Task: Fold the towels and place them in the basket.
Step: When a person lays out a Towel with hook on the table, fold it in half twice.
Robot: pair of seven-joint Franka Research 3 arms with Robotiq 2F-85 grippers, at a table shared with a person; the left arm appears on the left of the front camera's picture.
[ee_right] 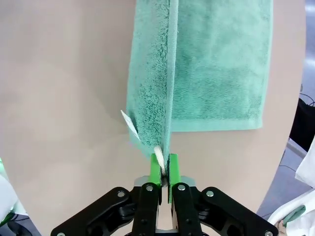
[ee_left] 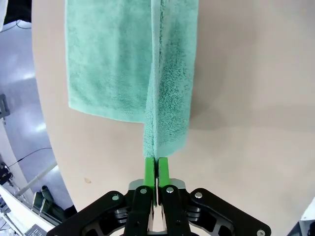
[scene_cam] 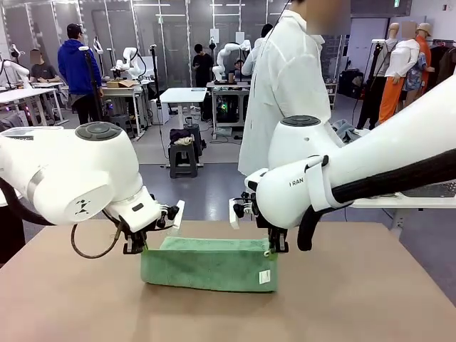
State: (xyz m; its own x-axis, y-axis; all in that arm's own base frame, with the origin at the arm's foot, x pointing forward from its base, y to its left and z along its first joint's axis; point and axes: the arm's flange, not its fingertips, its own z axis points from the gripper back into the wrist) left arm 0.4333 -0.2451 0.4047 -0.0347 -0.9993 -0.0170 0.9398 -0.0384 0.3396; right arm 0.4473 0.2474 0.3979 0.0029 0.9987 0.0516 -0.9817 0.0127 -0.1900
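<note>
The mint green towel (scene_cam: 206, 263) sat near the middle of the brown table (scene_cam: 370, 299), stretched lengthwise between the two grippers. The left gripper (scene_cam: 137, 248) was clamped on the towel's upper left corner, its green pads (ee_left: 149, 169) pressed together on the cloth. The right gripper (scene_cam: 274, 249) was likewise clamped on the upper right corner, just above a small white label (scene_cam: 265, 277). The held edge stood raised as a ridge. One face hung from it to the tabletop on the robot's side, and the rest lay flat on the far side. A person in a white coat (scene_cam: 285, 78) stood beyond the table's far edge.
</note>
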